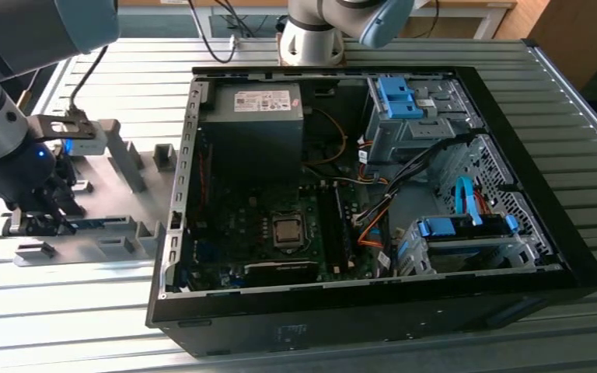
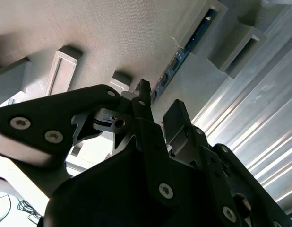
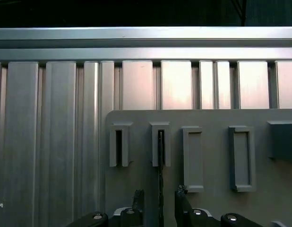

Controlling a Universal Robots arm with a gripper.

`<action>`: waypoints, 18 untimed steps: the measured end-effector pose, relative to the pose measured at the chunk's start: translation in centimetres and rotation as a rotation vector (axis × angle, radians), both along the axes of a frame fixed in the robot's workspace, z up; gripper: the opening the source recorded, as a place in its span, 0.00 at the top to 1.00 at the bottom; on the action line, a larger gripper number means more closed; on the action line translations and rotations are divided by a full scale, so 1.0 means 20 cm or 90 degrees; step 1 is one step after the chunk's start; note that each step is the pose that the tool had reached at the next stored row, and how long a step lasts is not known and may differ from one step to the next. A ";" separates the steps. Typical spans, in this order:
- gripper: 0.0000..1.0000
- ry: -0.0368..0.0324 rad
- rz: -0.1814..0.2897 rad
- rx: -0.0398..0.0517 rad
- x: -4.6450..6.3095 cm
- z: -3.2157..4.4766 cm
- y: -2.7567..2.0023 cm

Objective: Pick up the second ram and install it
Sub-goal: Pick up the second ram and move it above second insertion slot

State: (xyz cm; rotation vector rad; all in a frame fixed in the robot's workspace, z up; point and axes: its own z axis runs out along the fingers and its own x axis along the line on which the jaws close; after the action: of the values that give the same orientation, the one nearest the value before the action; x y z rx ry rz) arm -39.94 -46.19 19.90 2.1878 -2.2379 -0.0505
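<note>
The second ram [image 3: 160, 179] is seen edge-on in the first wrist view, stood on its long edge and kept upright by a slotted block [image 3: 155, 144] of the grey tray [image 3: 214, 156]. It is held that way, it may be judged, so that both flat faces are offered for grasping. The pincer [image 3: 159, 198] is set astride the stick, one finger on each side. It is partly open, a gap appears to be left on both sides, and nothing is gripped. The tray is laid on the ribbed tabletop [image 3: 56, 142]. In the exterior view the open computer case [image 1: 578, 272] is placed just beside it, with the black motherboard sockets [image 1: 332, 225] exposed inside.
</note>
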 end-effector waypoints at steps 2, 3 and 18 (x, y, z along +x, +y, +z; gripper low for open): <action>0.62 0.0000 0.000 -0.0001 0.00 -0.005 -0.001; 0.62 -0.0004 0.000 0.0000 0.00 -0.007 -0.002; 0.69 -0.0008 0.000 0.0005 -0.01 -0.033 0.005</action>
State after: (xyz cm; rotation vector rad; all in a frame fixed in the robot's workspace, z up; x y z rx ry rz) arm -40.06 -46.09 19.24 2.1894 -2.2385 -0.0500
